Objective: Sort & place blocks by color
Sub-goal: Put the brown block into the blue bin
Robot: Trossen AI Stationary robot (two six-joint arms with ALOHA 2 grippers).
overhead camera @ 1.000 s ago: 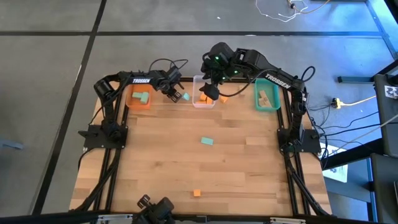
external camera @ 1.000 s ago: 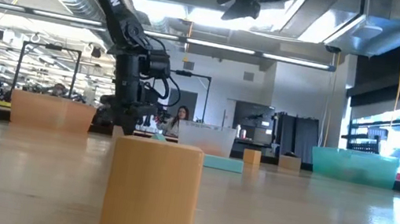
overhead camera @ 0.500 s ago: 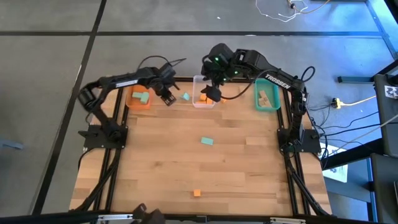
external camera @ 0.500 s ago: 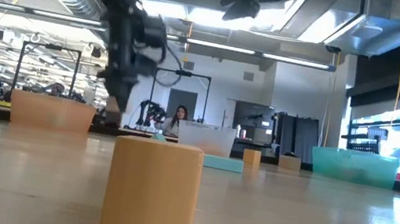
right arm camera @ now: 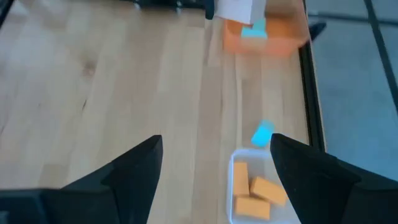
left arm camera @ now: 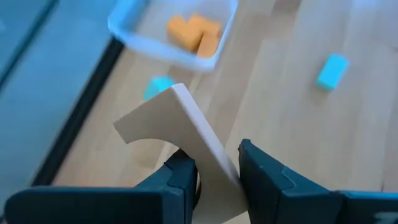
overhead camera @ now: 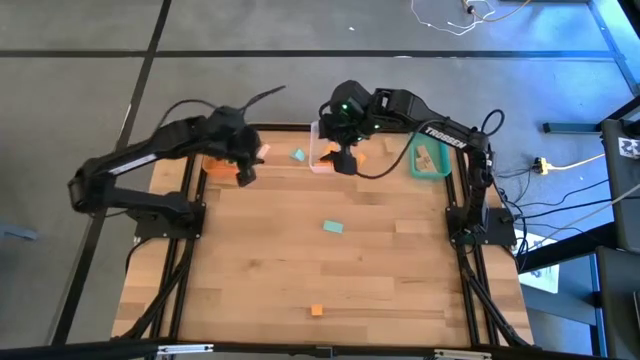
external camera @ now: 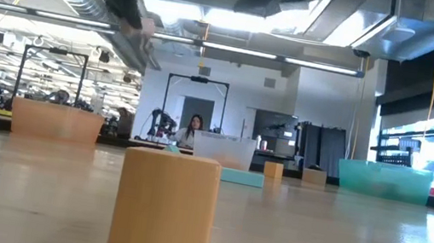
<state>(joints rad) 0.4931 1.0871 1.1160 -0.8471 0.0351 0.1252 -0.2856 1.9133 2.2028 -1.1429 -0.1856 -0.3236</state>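
Fingers [left arm camera: 186, 177] of your left arm are clamped on a plain wood block [left arm camera: 180, 140], a thin slab with a curved notch in one edge, pinched at its lower end and standing tilted up out of the grip. In the high view that left gripper [overhead camera: 243, 160] sits raised over the tabletop's [overhead camera: 300, 260] far left corner, right by the orange bin [overhead camera: 218, 166].

Your right gripper [right arm camera: 214, 162] has its fingers spread wide with nothing between them. It hovers above the clear bin [overhead camera: 322, 160] at the middle of the far edge, and its wrist view looks down on three orange blocks [right arm camera: 252, 190] lying in that bin.

One mint green block [overhead camera: 298, 155] lies on the tabletop between the orange bin and the clear bin, just beside the clear one. Another mint green block [overhead camera: 333, 227] lies near the middle of the tabletop. A single orange block [overhead camera: 316, 310] sits near the front edge, well apart from everything else. The teal bin [overhead camera: 430, 157] at the far right holds light wood blocks [overhead camera: 427, 155]. A mint green piece [right arm camera: 254, 31] shows inside the orange bin.
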